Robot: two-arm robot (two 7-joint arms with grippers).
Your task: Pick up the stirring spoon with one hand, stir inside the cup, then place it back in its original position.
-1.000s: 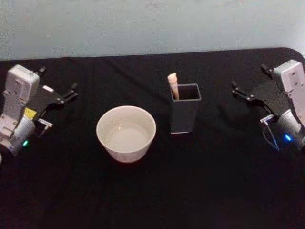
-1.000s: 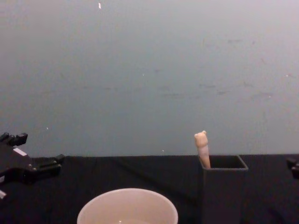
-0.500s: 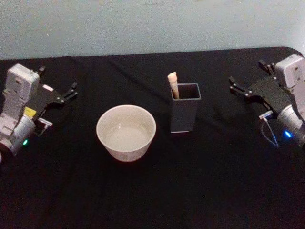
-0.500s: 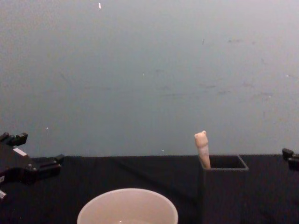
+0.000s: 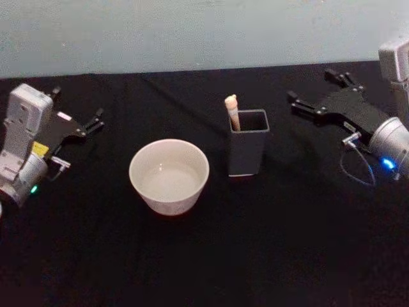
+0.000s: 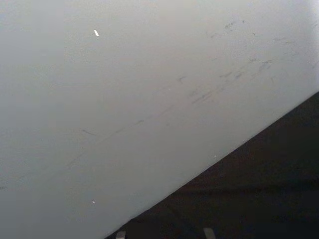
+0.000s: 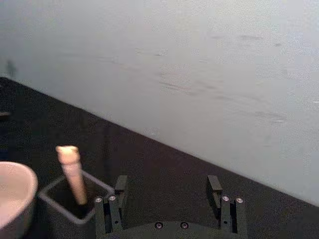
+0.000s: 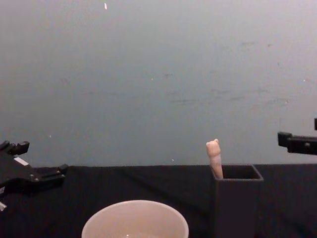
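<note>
Approach to the holder [image 5: 248,150].
Open right pincer [image 5: 308,84] has lifted toward it; stirring spoon [image 5: 232,112] inside, ungrasped; open left pincer [image 5: 78,104] parked well left.

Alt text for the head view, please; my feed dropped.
The stirring spoon stands in the dark grey holder on the black table, its beige handle sticking up, with the cream-white cup to the holder's left. The right gripper hangs open right of the holder; the left gripper sits open at the far left.
</note>
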